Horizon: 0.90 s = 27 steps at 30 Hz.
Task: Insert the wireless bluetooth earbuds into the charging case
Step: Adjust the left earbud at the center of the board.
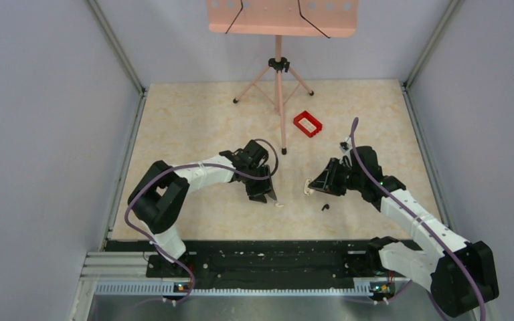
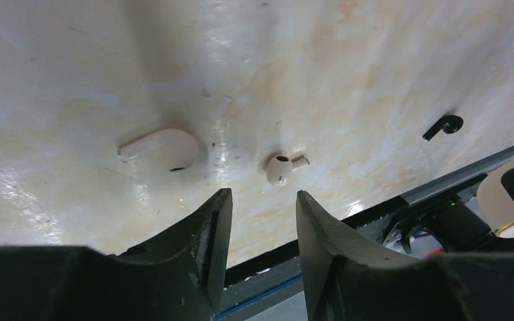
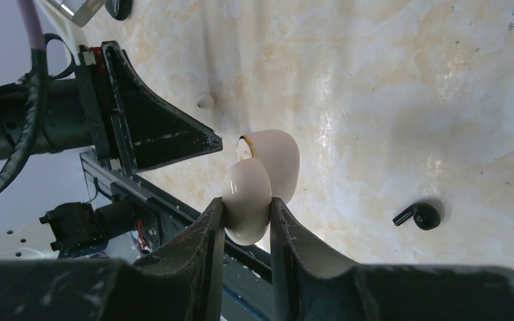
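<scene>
Top: my left gripper (image 1: pixel 269 195) low over table (image 1: pixel 194 120), right gripper (image 1: pixel 314 184) tilted toward it; keeps transfer short.
Left wrist: jaws half open, empty; pale earbud (image 2: pixel 280 168) on table just ahead, lined for pinch; black earbud (image 2: pixel 445 125) lying farther off.
Right wrist: jaws clamped on one half of open case (image 3: pixel 251 194), steadying it for bud.

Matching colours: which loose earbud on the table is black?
The black earbud beside the charging case in the right gripper; the white earbud lies before the left gripper.
</scene>
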Each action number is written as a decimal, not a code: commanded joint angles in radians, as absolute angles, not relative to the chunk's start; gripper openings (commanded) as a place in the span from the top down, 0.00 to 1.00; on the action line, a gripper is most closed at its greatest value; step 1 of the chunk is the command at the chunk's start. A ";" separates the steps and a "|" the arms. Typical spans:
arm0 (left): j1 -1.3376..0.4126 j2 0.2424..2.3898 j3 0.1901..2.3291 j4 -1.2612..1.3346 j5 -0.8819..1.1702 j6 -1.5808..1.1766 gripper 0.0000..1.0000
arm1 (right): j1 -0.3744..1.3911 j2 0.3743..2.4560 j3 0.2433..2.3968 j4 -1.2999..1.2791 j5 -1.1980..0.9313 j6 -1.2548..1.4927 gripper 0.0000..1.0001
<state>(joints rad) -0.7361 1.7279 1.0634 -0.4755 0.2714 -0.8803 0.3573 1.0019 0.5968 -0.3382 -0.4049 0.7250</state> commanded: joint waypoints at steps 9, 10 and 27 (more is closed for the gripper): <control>-0.706 1.775 1.049 -0.402 0.414 -0.977 0.59 | 0.355 0.982 0.608 -0.309 -0.426 0.718 1.00; -0.706 1.777 1.048 -0.405 0.415 -0.980 0.59 | 0.353 0.979 0.607 -0.309 -0.426 0.718 1.00; -0.696 1.826 1.011 -0.303 0.461 -1.071 0.63 | 0.354 0.961 0.601 -0.325 -0.417 0.716 1.00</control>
<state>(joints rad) -0.7044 1.8271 1.0245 -0.3538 0.4488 -1.0401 0.3573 0.9859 0.5968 -0.3393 -0.4156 0.7250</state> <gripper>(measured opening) 0.376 0.260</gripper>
